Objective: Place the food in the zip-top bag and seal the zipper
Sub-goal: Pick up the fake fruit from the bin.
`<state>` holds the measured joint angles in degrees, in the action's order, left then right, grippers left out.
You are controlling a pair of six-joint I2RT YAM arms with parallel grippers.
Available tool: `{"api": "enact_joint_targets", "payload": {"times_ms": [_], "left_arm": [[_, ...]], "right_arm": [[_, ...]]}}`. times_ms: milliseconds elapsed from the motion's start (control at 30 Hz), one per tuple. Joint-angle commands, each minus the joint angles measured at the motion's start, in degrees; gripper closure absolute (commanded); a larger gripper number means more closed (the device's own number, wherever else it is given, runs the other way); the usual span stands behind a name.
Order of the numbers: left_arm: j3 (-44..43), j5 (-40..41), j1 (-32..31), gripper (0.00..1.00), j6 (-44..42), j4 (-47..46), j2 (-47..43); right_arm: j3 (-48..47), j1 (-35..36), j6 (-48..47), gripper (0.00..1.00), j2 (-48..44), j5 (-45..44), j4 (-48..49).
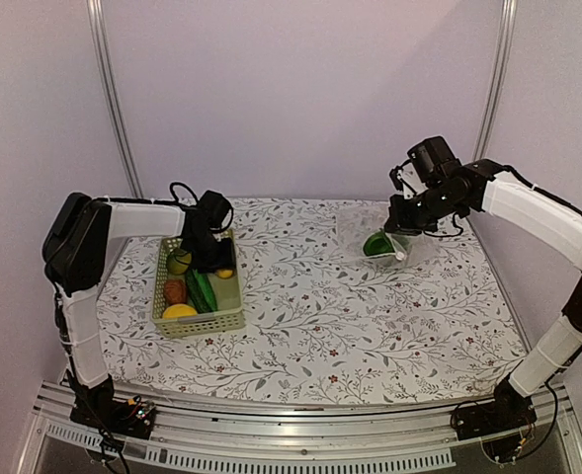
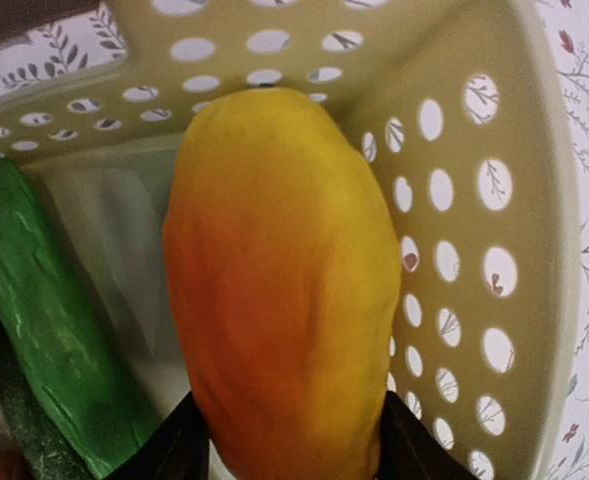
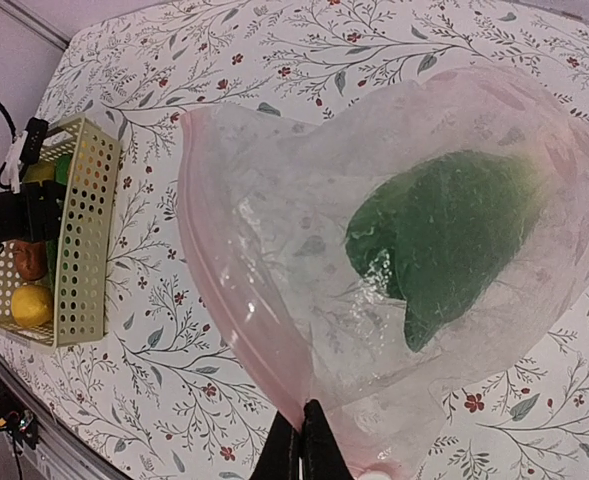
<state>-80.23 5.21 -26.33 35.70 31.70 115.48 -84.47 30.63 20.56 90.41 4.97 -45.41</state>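
Left end effector (image 2: 294,442) straddles the yellow-orange fruit (image 2: 274,280) in the basket (image 1: 197,324) at 9 o'clock on the worktop (image 1: 350,326); whether it grips, I cannot tell. Right end effector (image 3: 300,442), closed tight, pinches the zip-top bag (image 3: 274,250) at 2 o'clock, with a dark green piece (image 3: 454,240) inside.

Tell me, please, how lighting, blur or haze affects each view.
Top external view: soft, even light, no hard shadows, but things in the basket look tiny. Left wrist view: the yellow-orange fruit fills the frame, slightly soft. Right wrist view: the zip-top bag hazes the dark green piece inside.
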Motion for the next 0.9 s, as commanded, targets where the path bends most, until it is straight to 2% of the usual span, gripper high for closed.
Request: {"api": "enact_joint_targets", "payload": {"times_ms": [0, 133, 367, 600, 733, 867], "left_arm": [[3.21, 3.58, 0.73, 0.57, -1.27, -3.93, -2.75], [4.94, 4.05, 0.79, 0.72, -3.29, -3.4, -7.12], [6.57, -0.39, 0.75, 0.77, -1.91, 1.92, -19.4], [6.01, -20.37, -2.07, 0.8, 0.5, -3.46, -29.46], [1.77, -30.72, -8.42, 0.81, -2.53, -6.17, -28.39], [-3.6, -38.2, -14.31, 0.83, -5.21, -6.03, -22.93]], "right_arm": [[-0.21, 0.78, 1.12, 1.0, -2.36, 0.27, -0.06], [1.01, 0.78, 1.48, 1.0, -3.51, -0.04, 0.32], [2.73, 0.83, 1.25, 1.0, -5.27, -0.92, 0.79], [3.86, 0.91, 1.22, 1.0, -6.36, 0.1, 1.13], [4.12, 1.09, 1.33, 1.0, -6.77, 0.92, 1.2], [3.76, 1.83, 1.34, 1.0, -6.83, 1.52, 1.59]]}}
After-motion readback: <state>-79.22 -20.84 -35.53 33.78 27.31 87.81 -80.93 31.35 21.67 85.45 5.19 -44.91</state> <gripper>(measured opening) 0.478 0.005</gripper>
